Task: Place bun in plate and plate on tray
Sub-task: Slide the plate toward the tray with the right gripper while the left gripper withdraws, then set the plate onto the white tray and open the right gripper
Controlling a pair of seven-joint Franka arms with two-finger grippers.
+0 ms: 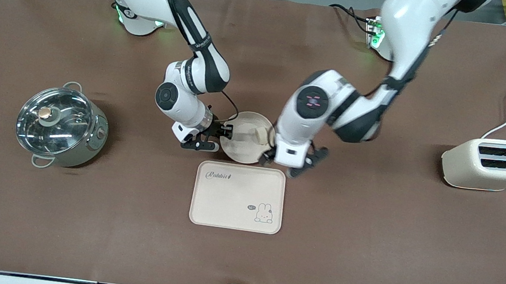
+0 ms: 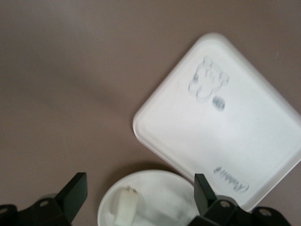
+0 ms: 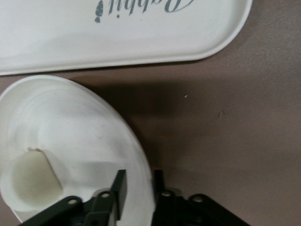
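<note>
Right gripper (image 1: 221, 137) is closing on the rim of the plate (image 1: 244, 141), at the plate's edge toward the right arm's end of the table. In the right wrist view the two fingers (image 3: 123, 189) stand either side of the rim, with a gap still between them.

Left gripper (image 1: 290, 161) is moving fast, well above the table and the plate, jaws spread wide. The left wrist view shows both fingertips (image 2: 75, 193) well apart, with nothing touching them. Not holding anything.

Bun (image 1: 261, 136) is already in the plate, lying against the inner wall on the left arm's side. It shows as a pale puck in both wrist views (image 3: 30, 181) (image 2: 126, 205).

Plate is on the brown table mat, farther from the front camera than the tray (image 1: 238, 197) and just beside the tray's "Rabbit" edge. Whether the plate is lifted or tilted, I can't tell. Nothing lies on the tray; the script is at one corner and the rabbit drawing at the diagonal corner.

Pot with glass lid (image 1: 60, 126) sits at the right arm's end, toaster (image 1: 493, 164) at the left arm's end, both well apart from the work.
</note>
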